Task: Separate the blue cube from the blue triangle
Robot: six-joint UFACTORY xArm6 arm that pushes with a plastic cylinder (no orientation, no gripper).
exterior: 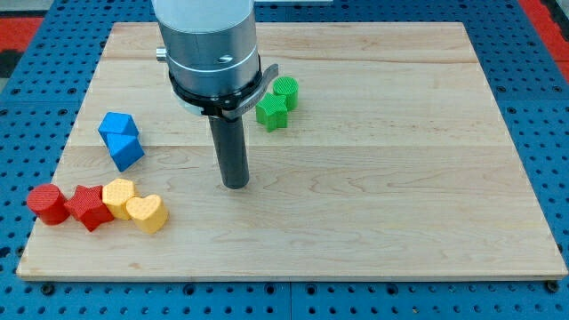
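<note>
Two blue blocks at the view's left, on the wooden board (373, 178), touching each other in a tight pair. Blue cube (116, 125) toward the view's top of the pair, pale top face catching light, slanted sides darker. Blue triangle (125, 152) just below it toward the view's bottom, turned so one corner points down toward the view's bottom, pressed against the cube's lower edge. Same saturated blue on both, faintly ribbed surfaces. Seam between them visible only as a thin shadow line. Both flat on the board, neither tilted nor stacked. Well apart from my tip (235, 184), off to the view's left.
</note>
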